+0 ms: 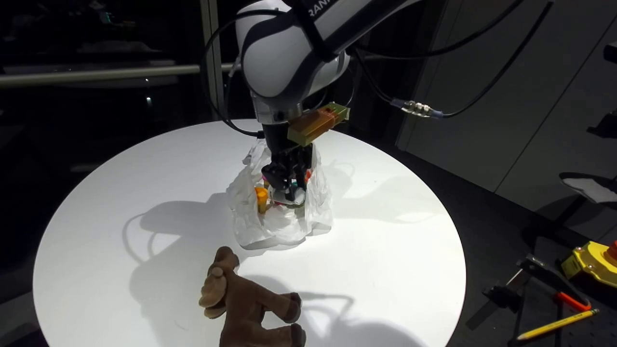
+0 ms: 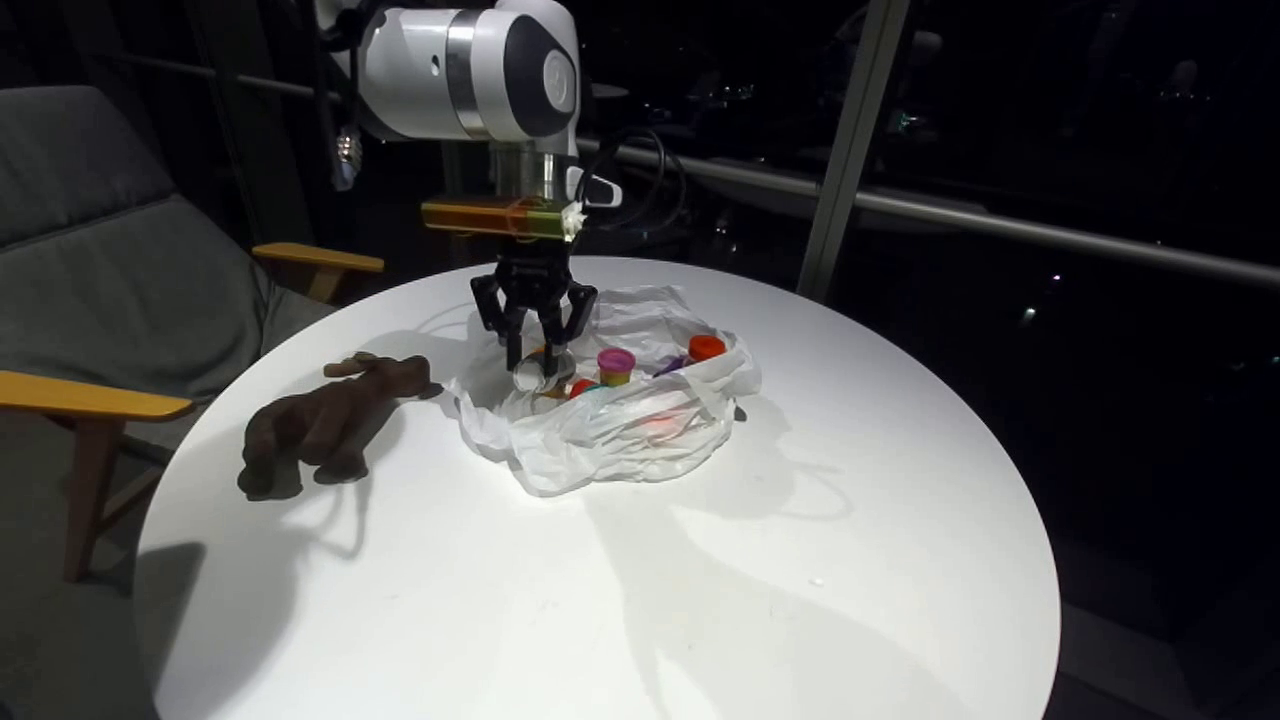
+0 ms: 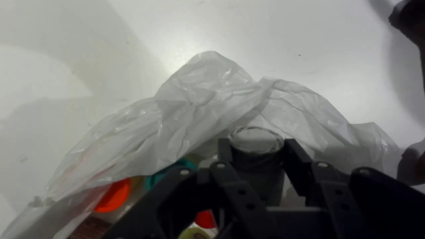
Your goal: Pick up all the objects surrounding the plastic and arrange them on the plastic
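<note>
The plastic point(image 1: 282, 229) is a crumpled white translucent sheet with raised edges, near the table's middle. My gripper point(image 2: 532, 366) points down over it and is shut on a grey-silver cylindrical item point(image 3: 257, 141), whose pale round end faces the wrist camera between both fingertips. Several small cups rest inside the plastic: an orange one point(image 1: 261, 200), a pink-topped one point(image 2: 616, 366), a red-orange one point(image 2: 706, 347) and a teal-topped one point(image 3: 157, 177). A purple object point(image 2: 672, 366) lies among them. The brown plush animal point(image 1: 246, 306) lies on the bare table, off the plastic.
The round white table point(image 2: 800, 600) carries everything. A grey chair point(image 2: 100, 190) with wooden arms stands beside it in an exterior view. Off the table's edge are a clamp point(image 1: 542, 272), a pencil point(image 1: 559, 324) and a yellow device point(image 1: 590, 262).
</note>
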Controlling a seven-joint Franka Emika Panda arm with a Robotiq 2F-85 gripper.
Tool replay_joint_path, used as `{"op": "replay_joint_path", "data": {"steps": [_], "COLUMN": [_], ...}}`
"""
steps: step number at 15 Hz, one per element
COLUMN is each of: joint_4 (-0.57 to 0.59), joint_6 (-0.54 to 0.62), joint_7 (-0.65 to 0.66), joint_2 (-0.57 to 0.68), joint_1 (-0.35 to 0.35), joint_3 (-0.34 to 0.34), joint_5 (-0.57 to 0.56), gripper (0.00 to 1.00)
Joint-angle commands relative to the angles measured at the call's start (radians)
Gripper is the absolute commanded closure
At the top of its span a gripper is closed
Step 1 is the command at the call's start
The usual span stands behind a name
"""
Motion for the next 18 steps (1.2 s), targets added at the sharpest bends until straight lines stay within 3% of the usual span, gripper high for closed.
{"op": "replay_joint_path", "data": {"steps": [1, 7, 8, 9, 13, 18], "joint_4": [0.109, 0.207, 0.221, 0.235, 0.255, 0.211], "joint_6": [-0.063, -0.017, 0.001, 0.016, 0.09, 0.061], "joint_7": [-0.017, 0.008, 0.015, 0.02, 0.037, 0.051], "joint_2": [0.057, 0.149, 0.16, 0.17, 0.168, 0.094], "joint_1": [-0.002, -0.004, -0.001, 0.001, 0.01, 0.033], "joint_3": [0.014, 0.01, 0.006, 0.007, 0.004, 0.023], "joint_5": [0.016, 0.022, 0.019, 0.02, 0.017, 0.032], "gripper": [0.8, 0.78, 0.32, 0.31, 0.02, 0.0]}}
